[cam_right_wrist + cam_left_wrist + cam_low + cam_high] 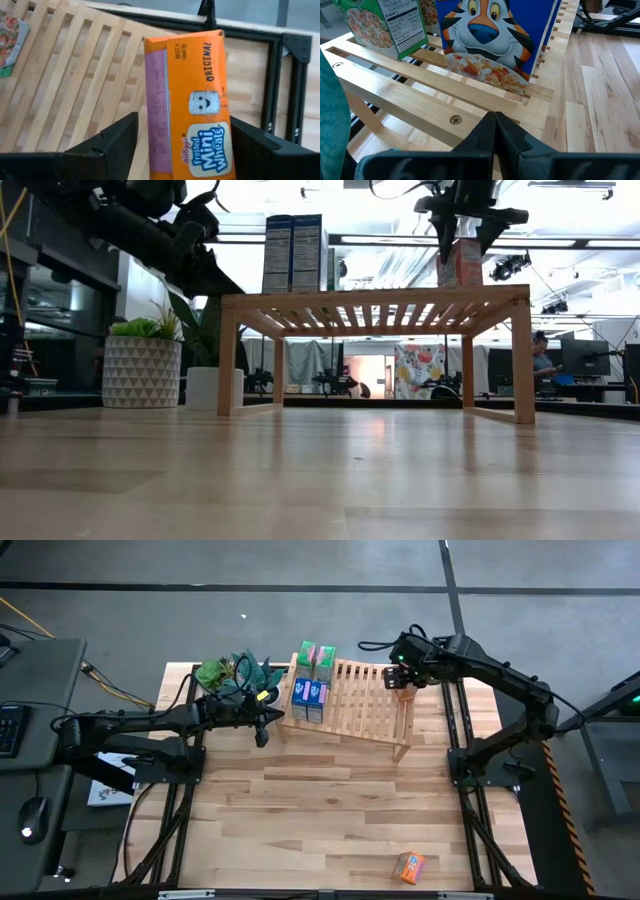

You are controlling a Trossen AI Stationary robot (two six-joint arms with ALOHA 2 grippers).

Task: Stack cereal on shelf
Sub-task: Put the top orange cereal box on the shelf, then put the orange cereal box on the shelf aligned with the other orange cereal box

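Holding an orange box upright between its fingers, your right gripper sits over the far right corner of the shelf. From the low camera that box reaches down to the slats, though you cannot tell whether it rests on them.

Your left gripper is just off the shelf's left end, fingers pressed together on nothing, pointed at the shelf edge and the nearest blue box.

Four boxes already stand upright in a tight group at the shelf's left end: two green toward the far side, two blue nearer.

A second orange box lies on the table by the near edge, right of centre, well apart from the shelf.

Potted plants stand at the table's far left, beside the shelf.
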